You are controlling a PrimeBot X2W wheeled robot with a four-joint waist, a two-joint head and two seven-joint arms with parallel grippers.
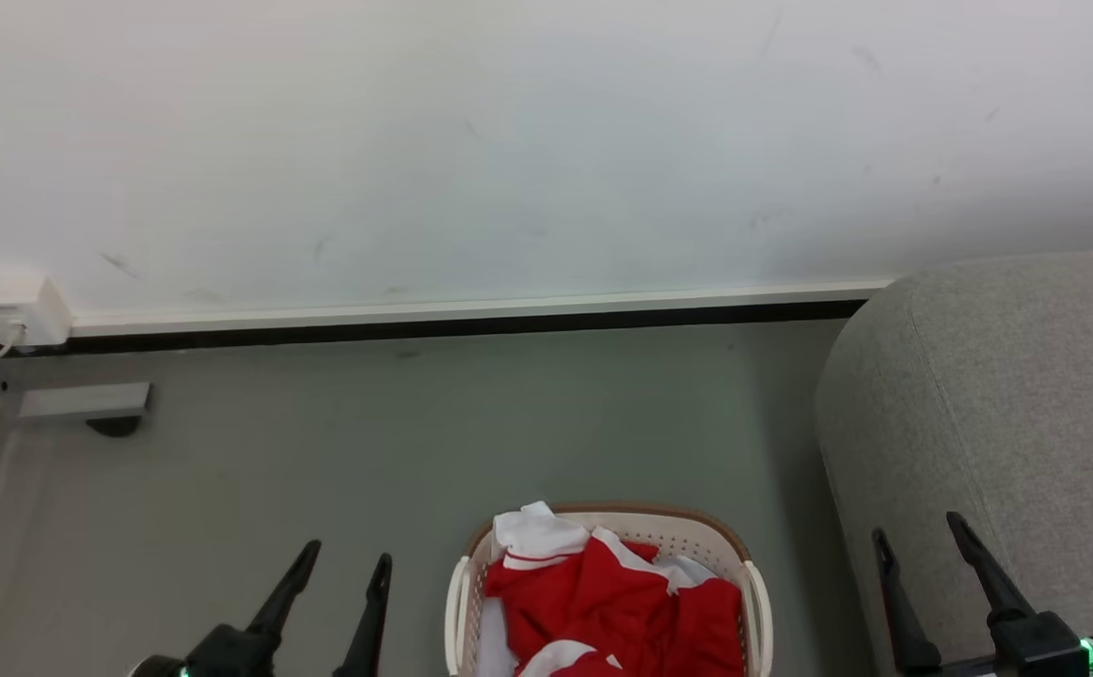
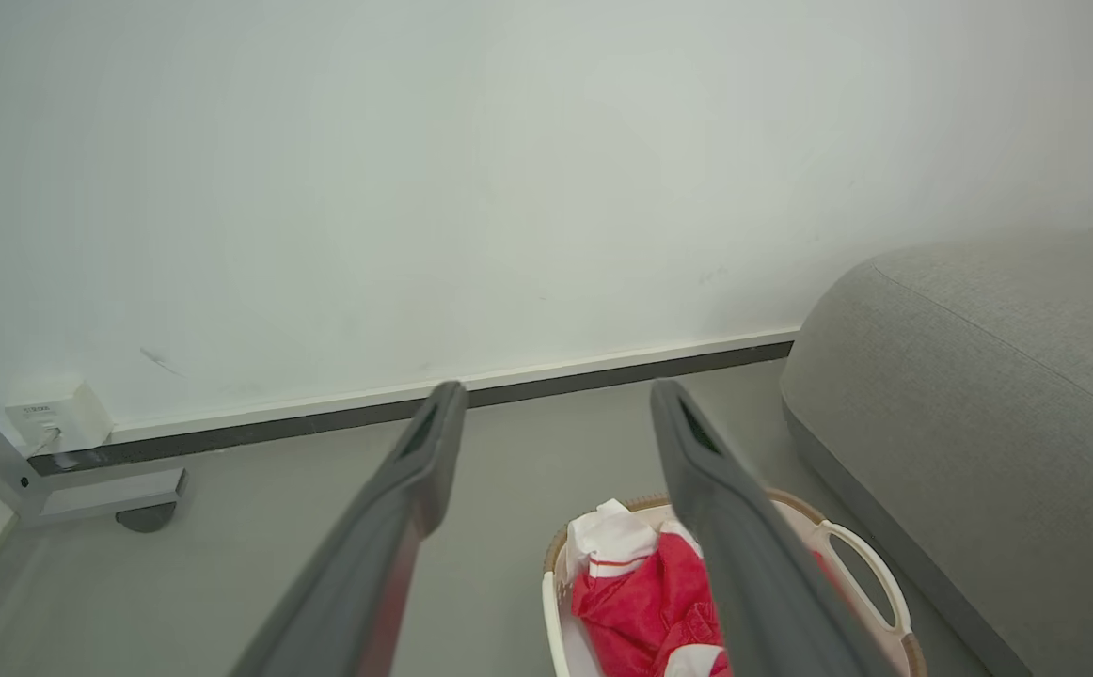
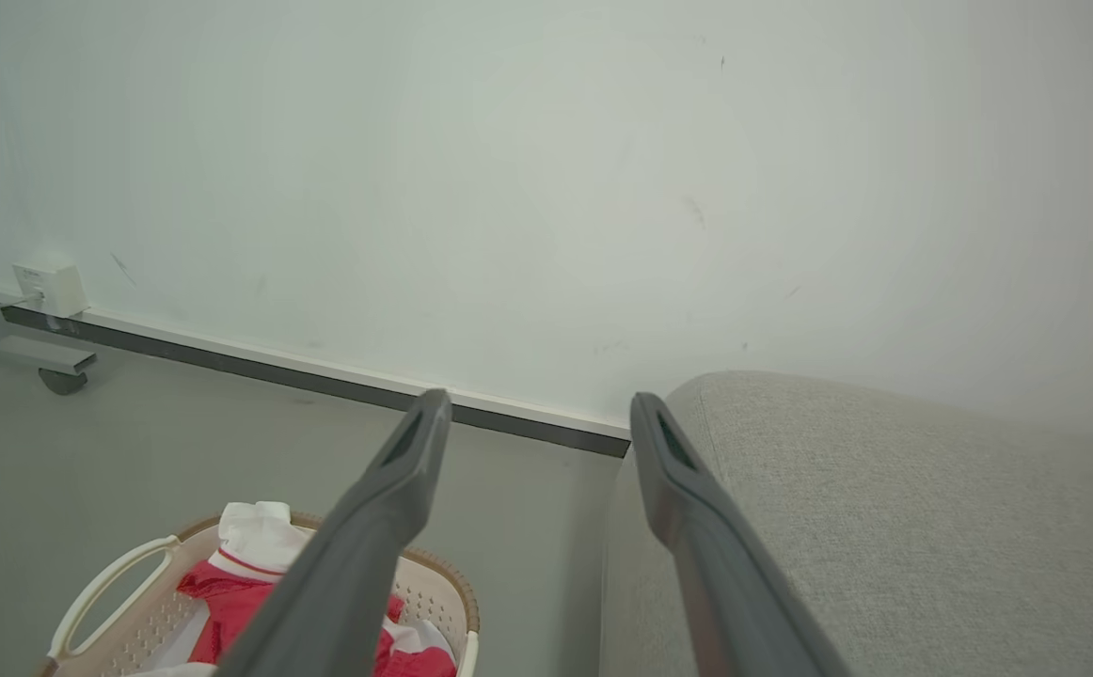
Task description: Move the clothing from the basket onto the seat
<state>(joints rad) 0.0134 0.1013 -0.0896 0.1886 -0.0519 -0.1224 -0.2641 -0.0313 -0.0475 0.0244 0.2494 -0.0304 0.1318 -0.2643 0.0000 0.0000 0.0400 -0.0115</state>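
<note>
The red clothing with white sleeves lies crumpled in the cream basket on the floor at the bottom centre. It also appears as clothing in the basket, and as clothing in the basket. The grey seat rises just right of the basket; the seat and seat show the same rounded end. My left gripper stands open left of the basket, empty. My right gripper is open over the seat's edge, empty.
A white wall with a dark skirting strip runs behind. A white wall socket box and a grey frame foot with a caster sit at the far left. Grey floor lies between the basket and the wall.
</note>
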